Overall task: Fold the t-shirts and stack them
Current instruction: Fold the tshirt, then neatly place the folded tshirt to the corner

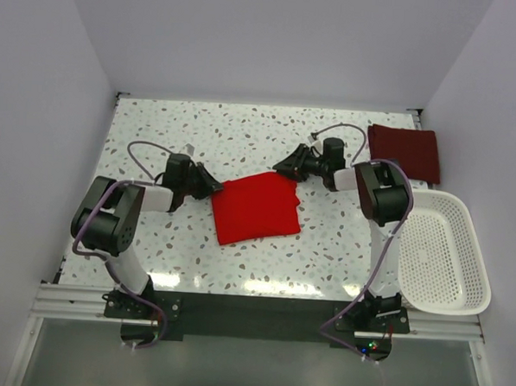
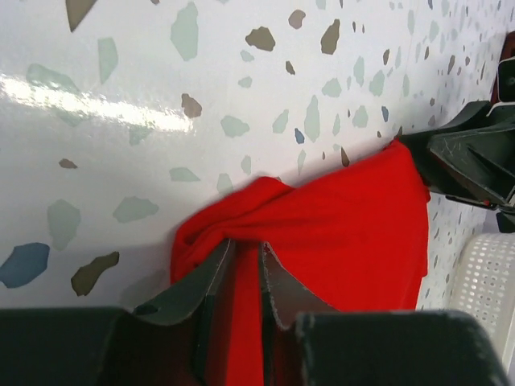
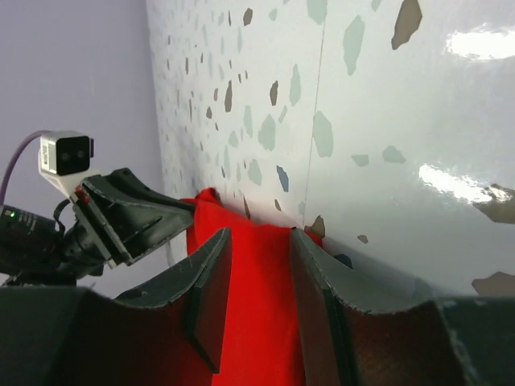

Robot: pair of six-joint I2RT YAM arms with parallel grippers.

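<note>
I see the red shirt [image 1: 255, 210] lying folded mid-table, slightly toward the near edge. My left gripper [image 2: 246, 245] is at its far left corner, its fingers almost together with red cloth pinched between them. My right gripper [image 3: 259, 233] is at the far right corner, fingers apart, with cloth showing in the gap. The maroon shirt [image 1: 405, 152] lies folded in the far right corner. The basket [image 1: 476, 256] sits along the right edge, toward the near corner.

The speckled table [image 1: 243, 140] carries a bright red t-shirt [image 1: 255, 208] (folded, central), a maroon t-shirt [image 1: 405, 152] far right, and a white basket [image 1: 475, 256].
</note>
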